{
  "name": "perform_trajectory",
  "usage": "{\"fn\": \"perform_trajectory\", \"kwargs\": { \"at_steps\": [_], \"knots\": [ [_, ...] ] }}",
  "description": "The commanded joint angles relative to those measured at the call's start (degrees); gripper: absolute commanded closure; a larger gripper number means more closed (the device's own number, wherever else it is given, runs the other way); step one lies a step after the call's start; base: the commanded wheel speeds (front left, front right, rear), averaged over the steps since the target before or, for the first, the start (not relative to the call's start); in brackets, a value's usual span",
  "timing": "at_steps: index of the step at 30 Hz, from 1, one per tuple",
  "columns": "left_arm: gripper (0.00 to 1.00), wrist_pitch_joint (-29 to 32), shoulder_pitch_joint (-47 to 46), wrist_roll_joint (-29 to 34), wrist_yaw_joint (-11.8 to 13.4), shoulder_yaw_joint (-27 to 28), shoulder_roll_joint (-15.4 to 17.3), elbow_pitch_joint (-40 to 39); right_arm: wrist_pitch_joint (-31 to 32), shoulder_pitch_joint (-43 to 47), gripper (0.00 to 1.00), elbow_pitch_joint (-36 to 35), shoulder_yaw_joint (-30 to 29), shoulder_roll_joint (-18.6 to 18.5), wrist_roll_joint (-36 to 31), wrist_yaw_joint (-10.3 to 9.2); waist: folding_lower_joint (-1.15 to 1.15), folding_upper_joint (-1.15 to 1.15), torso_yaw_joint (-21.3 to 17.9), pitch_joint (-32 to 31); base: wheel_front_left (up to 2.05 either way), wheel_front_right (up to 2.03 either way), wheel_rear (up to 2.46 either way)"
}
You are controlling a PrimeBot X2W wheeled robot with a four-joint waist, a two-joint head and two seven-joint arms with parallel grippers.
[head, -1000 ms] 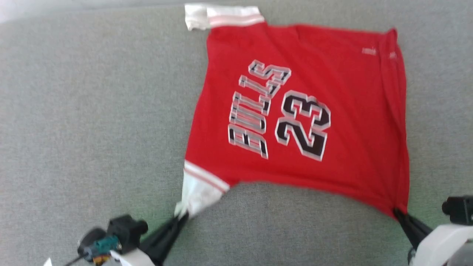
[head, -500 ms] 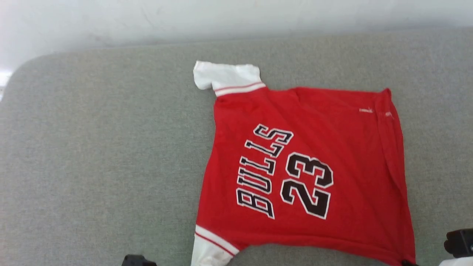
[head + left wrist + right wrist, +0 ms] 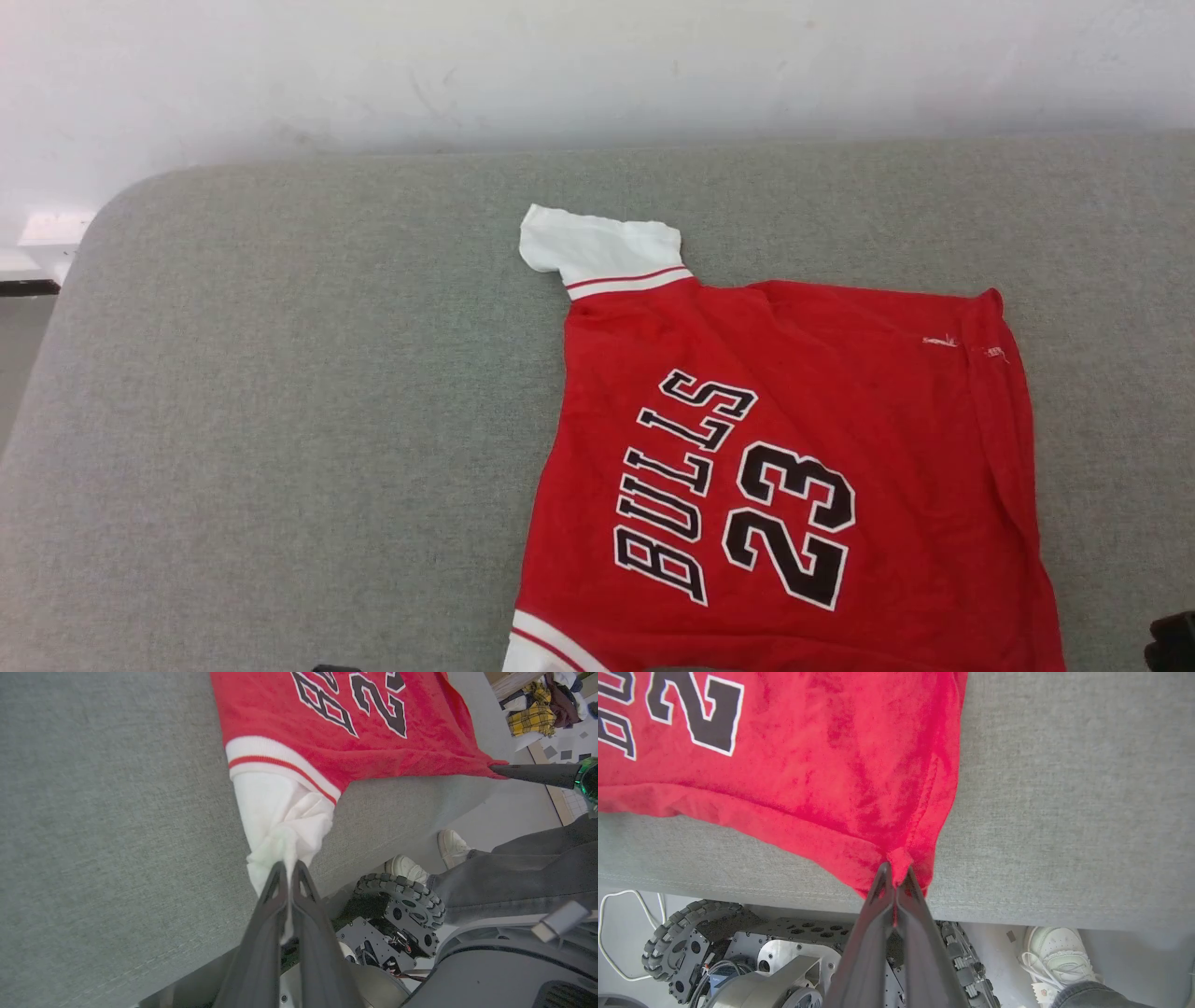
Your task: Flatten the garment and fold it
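The left claw (image 3: 289,864) is clamped shut on the bunched tip of the white sleeve (image 3: 280,812) of the shirt (image 3: 252,709). The right claw (image 3: 896,867) is pinched shut on the red hem corner (image 3: 878,858). Both grips sit just past the front edge of the grey desk (image 3: 280,420), so the shirt's near side runs off that edge toward 6 o'clock in the head view. The rest lies lettering-up on the desk, from the middle toward 4 o'clock, with the neck side at 9, the hem at 3 and the far sleeve (image 3: 607,252) flat at 12. The step looks like drawing the shirt taut to flatten it. To do it well I would hold both claws at one height and ease them apart along the 9-to-3 line, since the near edge looks slack between the grips and the held sleeve is wrung narrow. A pull on one side alone would likely skew the body. A ridge (image 3: 1004,420) of doubled cloth runs along the hem side and wants smoothing before any fold. I would then carry the near edge back toward 12 and lay it on the desk, because a wheel (image 3: 402,896) and a person's shoe (image 3: 1057,947) are right below the claws. As for containers, I make out none. A heap of clothes (image 3: 532,716) lies at 1 o'clock in the left wrist view, and I cannot tell whether anything holds it.
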Motion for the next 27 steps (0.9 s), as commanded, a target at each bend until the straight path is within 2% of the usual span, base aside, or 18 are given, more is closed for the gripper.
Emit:
{"fn": "perform_trajectory", "kwargs": {
  "at_steps": [1,8,17,27],
  "knots": [
    [1.00,-0.5,0.1,0.4,0.3,0.5,0.3,-0.4,-0.7,-0.1,1.00,-0.6,-0.3,0.3,-0.2,-0.04,0.00,0.00,0.3,-0.1,0.00,0.00,0.00],
    [1.00,-4.3,-4.3,4.7,-0.6,2.8,0.8,-0.7,-7.2,-5.5,1.00,-1.6,-0.4,-1.0,-2.3,-0.04,0.00,0.00,0.3,0.9,0.00,0.00,0.00],
    [1.00,-7.6,-16.7,11.0,-5.6,4.2,-1.7,3.7,-13.9,-14.8,1.00,1.1,2.3,-3.4,-4.1,-0.04,0.00,0.00,-0.9,4.9,0.00,0.00,0.00],
    [1.00,-9.6,-27.1,13.7,-10.2,4.6,-4.7,11.6,-18.8,-25.8,1.00,7.1,4.1,-6.2,-6.1,-0.04,0.00,0.00,-2.3,11.6,0.00,0.00,0.00]
  ]
}}
